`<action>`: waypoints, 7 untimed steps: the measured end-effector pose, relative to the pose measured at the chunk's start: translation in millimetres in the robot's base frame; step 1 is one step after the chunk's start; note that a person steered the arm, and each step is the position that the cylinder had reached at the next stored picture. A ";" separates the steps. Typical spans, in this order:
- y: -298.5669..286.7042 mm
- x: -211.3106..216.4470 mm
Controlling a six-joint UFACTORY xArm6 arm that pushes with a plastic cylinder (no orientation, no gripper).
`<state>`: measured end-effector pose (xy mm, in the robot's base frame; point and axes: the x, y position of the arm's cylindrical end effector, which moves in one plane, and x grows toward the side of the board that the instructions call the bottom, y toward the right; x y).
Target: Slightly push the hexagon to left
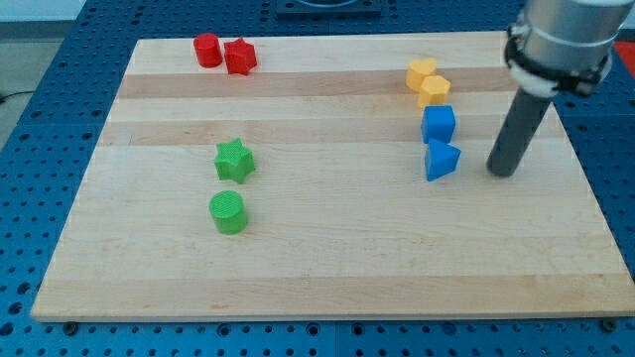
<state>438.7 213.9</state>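
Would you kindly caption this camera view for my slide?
My tip rests right of the blue blocks, below-right of the yellow hexagon.

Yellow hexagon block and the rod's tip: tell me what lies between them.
In the camera view, only bare wooden board lies between the yellow hexagon block and my tip; the blue cube sits just left of that line.

A pale wooden board [327, 268] lay on a blue perforated bench [40, 119]. At its upper left, a red cylinder [206, 50] touched a red star [240, 57]. A green star [234, 160] sat above a green cylinder [228, 212] at centre left. Upper right, two yellow blocks [428, 81] adjoined a blue cube [439, 125] and blue triangular block [442, 160].
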 end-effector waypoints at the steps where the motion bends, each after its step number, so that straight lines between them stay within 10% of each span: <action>1: 27.1 -60.0; 3: 19.4 -151.6; 7: -22.0 -141.0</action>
<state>297.6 191.9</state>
